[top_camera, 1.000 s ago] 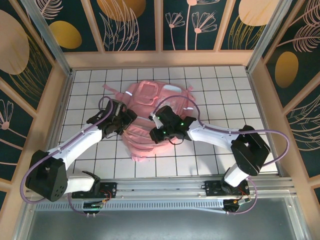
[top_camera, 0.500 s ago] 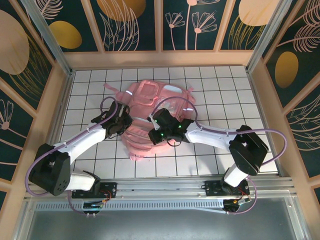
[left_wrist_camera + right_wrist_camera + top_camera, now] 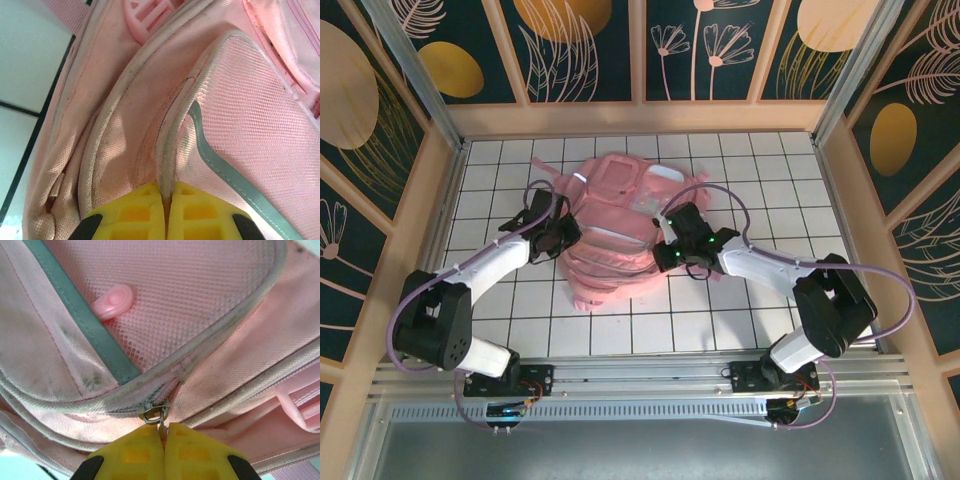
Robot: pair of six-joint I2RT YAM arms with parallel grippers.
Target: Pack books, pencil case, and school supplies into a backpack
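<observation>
The glossy pink backpack (image 3: pixel 615 215) lies bunched in the middle of the white tiled table. My left gripper (image 3: pixel 563 237) is at its left side; in the left wrist view its yellow fingers (image 3: pixel 200 215) are shut on a raised piped seam (image 3: pixel 167 165) of the backpack (image 3: pixel 240 100). My right gripper (image 3: pixel 667 255) is at the backpack's right side, shut on the metal zipper pull (image 3: pixel 161 421) just below the slider (image 3: pixel 151 413). The books, pencil case and school supplies are hidden or out of view.
Wooden frame walls (image 3: pixel 840 180) ring the tiled table (image 3: pixel 770 180). A pink strap (image 3: pixel 538 180) trails off the backpack's back left. Pink plastic buckles (image 3: pixel 145 12) (image 3: pixel 300 407) and a pink pull tab (image 3: pixel 114 301) lie close to the fingers.
My left gripper has shut on the backpack's seam. The right gripper has moved to the right with the zipper pull. The backpack has bunched and shifted toward the back.
</observation>
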